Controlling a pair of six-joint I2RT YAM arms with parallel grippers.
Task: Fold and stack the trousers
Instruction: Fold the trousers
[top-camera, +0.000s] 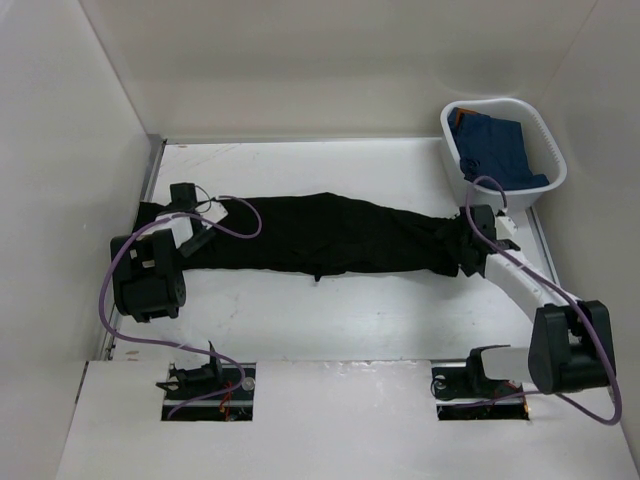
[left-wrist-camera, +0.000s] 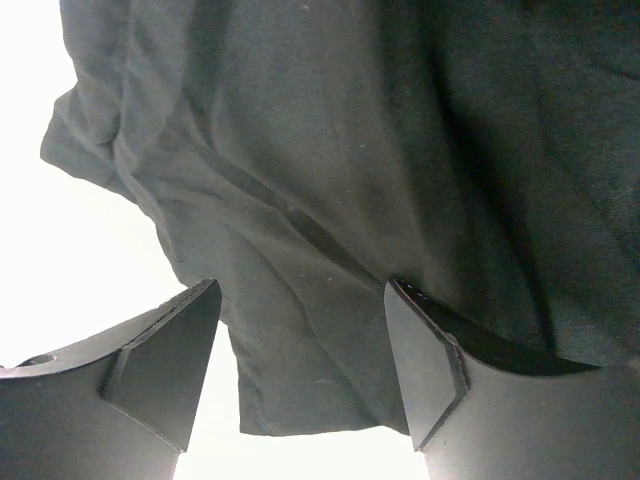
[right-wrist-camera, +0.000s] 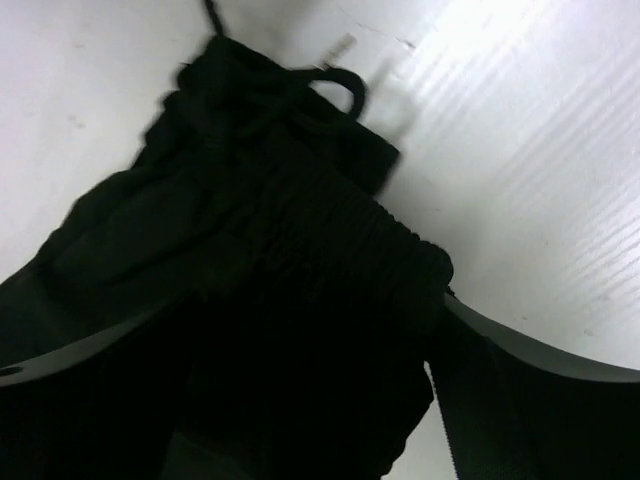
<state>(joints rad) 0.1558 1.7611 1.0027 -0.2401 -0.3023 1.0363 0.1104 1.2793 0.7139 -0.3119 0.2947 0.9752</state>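
Trousers (top-camera: 330, 235) stretched flat across table (top-camera: 330, 320), 9 to 3 o'clock. Left hand (left-wrist-camera: 300, 290) fingers apart over cuff end, 9 o'clock. Right hand (right-wrist-camera: 310, 300) spread wide above waistband (right-wrist-camera: 330, 230), 3 o'clock. Nothing clamped. Risk: closing catches drawstring (right-wrist-camera: 320, 85) or top layer only, so fold skews.

Robot body: blocky black motor housings (top-camera: 148, 280), a white tapered forearm link (top-camera: 520, 280) on the right, looping purple cables (top-camera: 102, 300), and dark grey wedge-shaped fingers (left-wrist-camera: 160, 370).
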